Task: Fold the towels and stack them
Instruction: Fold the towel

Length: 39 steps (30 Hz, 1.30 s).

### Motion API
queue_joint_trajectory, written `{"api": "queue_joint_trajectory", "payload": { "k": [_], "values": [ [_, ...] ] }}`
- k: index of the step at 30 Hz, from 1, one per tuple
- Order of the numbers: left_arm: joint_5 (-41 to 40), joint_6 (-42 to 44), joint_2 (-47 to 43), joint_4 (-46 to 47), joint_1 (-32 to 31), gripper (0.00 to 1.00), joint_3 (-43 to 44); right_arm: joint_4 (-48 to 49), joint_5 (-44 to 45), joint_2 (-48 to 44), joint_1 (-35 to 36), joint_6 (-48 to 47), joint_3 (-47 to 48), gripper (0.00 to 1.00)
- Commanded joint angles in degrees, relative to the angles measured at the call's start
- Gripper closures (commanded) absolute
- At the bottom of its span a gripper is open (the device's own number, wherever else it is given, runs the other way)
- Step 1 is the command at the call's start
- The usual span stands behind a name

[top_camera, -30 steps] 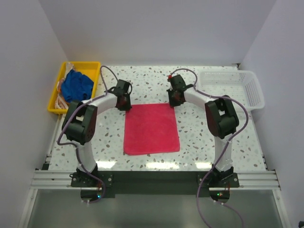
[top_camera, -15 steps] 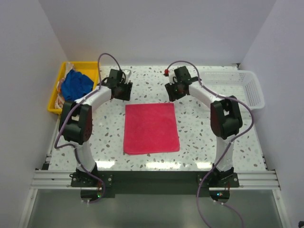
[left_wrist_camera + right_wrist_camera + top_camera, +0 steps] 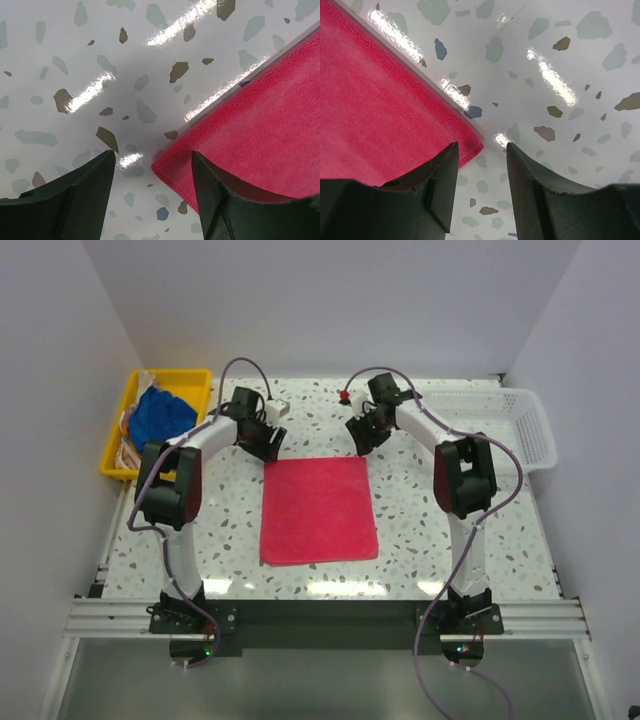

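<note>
Both arms have pulled back off the pink towel (image 3: 318,510), which lies flat, one rectangle, mid-table. Two end effectors, left (image 3: 266,443) and right (image 3: 360,437), hang released, jaws parted, just over its far corners. One blue towel (image 3: 160,418) sits crumpled in the yellow tray (image 3: 180,374). Bare table (image 3: 440,530) borders every pink edge.

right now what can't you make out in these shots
- Yellow tray, top view: the blue towel covers the cloths beneath; only slivers show, too small to identify.
- Pink towel, wrist views: one corner each, rest cut off by the frame.
- Left hand, right hand, top view: fingers too small to separate.
</note>
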Motion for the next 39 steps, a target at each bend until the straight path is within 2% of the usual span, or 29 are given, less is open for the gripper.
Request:
{"api": "queue_joint_trajectory", "payload": {
  "k": [1, 12, 15, 18, 20, 21, 22, 30, 39],
  "values": [
    [3.15, 3.79, 0.73, -1.84, 0.18, 0.33, 3.43, -4.05, -2.64, 1.76, 0.18, -3.26, 3.37, 0.53],
    [2.28, 5.19, 1.43, -3.95, 0.18, 0.33, 3.35, -5.46, -2.55, 6.87, 0.18, -3.43, 3.99, 0.59],
    [2.36, 5.28, 1.78, -4.13, 0.18, 0.34, 3.17, -4.93, -2.37, 7.83, 0.18, -3.43, 3.28, 0.63],
    [3.24, 6.16, 2.05, -5.09, 0.18, 0.34, 3.61, -5.28, -2.72, 8.71, 0.35, -3.78, 3.54, 0.73],
    [4.3, 7.21, 1.96, -5.8, 0.18, 0.34, 3.44, -5.89, -2.64, 9.15, 0.62, -4.83, 3.63, 0.87],
    [4.3, 7.48, 1.79, -6.06, 0.18, 0.33, 3.52, -6.16, -2.38, 9.24, 0.79, -5.28, 3.63, 0.98],
    [4.82, 7.57, 1.35, -6.06, 0.18, 0.33, 3.44, -6.33, -2.37, 9.24, 0.97, -5.72, 3.37, 1.0],
    [5.88, 8.54, 0.99, -6.59, 0.18, 0.33, 3.26, -5.54, -1.58, 8.28, 2.11, -6.51, 2.05, 1.0],
    [3.78, 7.22, 2.58, -5.8, 0.18, 0.4, 3.44, -5.72, -0.7, 7.66, 2.9, -6.42, 1.26, 1.0]
  ]
}}
